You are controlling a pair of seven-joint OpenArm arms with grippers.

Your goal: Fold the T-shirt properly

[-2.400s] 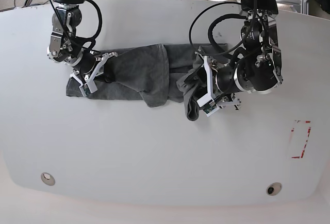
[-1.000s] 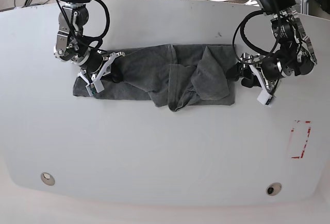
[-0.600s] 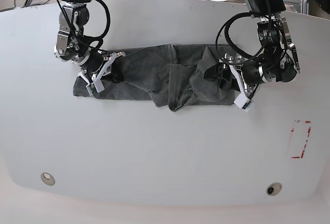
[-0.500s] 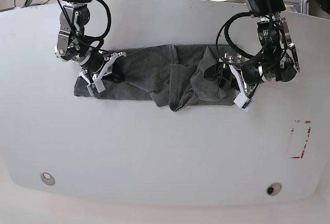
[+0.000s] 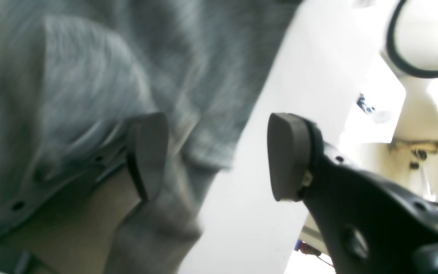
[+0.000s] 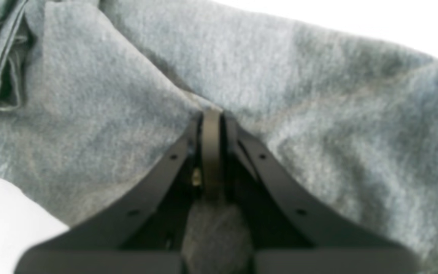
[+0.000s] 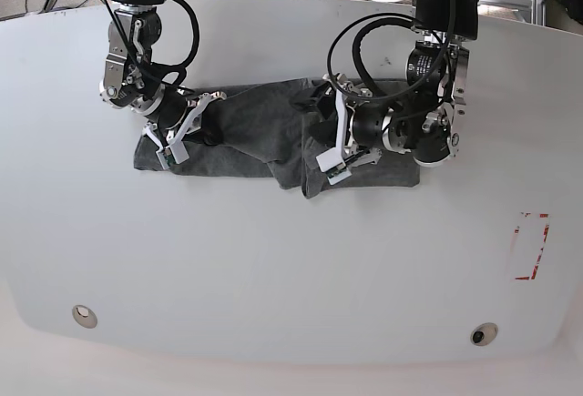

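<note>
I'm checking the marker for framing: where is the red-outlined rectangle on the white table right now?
In the base view the red-outlined rectangle lies near the white table's right edge, below and right of the left gripper and clear of the dark grey T-shirt.

A white table point(image 7: 273, 259) under bright light.

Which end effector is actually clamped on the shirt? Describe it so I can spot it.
On the white table, find the dark grey T-shirt lying bunched across the far half. The right end effector sits at its left end in the base view, shut on the fabric; the left end effector stands open.
</note>
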